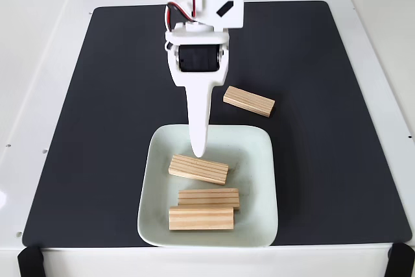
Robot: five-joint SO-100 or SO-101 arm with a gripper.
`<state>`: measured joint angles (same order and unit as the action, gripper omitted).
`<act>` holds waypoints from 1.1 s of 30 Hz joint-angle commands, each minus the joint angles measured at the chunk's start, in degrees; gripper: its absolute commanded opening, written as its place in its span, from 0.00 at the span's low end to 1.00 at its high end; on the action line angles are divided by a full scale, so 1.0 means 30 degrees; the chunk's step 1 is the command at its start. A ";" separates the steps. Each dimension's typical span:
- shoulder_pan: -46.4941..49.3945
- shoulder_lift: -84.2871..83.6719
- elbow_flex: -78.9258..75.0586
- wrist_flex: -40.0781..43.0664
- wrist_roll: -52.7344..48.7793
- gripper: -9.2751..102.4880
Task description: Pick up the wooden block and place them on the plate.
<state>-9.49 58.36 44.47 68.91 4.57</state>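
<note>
Light wood is seen in four blocks on and beside a pale mint plate [264,180], which is set on a black mat [78,128] over a white tabletop [39,43]. The white arm's gripper [198,150] is pointed down over the plate's far rim in the fixed view; a single tapered finger [199,121] is visible, so whether the gripper is wide or narrow cannot be told, and nothing is seen held in it. Just below the fingertip a tilted block [198,169] is lying in the plate, close to the tip, though contact cannot be judged. Further below the gripper, a middle block [209,197] and a front block [201,218] are laid side by side, touching, near the plate's front rim. Up and to the right of the fingertip, a fourth block [249,101] is left on the mat, outside the plate and apart from its rim.
</note>
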 commanded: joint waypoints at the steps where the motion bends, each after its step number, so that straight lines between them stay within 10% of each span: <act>1: -0.0117 0.3281 0.1260 0.0176 -0.0088 0.33; 5: -0.0205 0.6855 0.5977 -0.0088 0.0146 0.07; 14: -0.1729 1.2598 1.5117 -0.0059 0.0996 0.08; 33: -0.2959 0.6416 1.1133 0.0264 0.9111 0.09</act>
<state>-18.90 77.43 79.89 69.43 31.38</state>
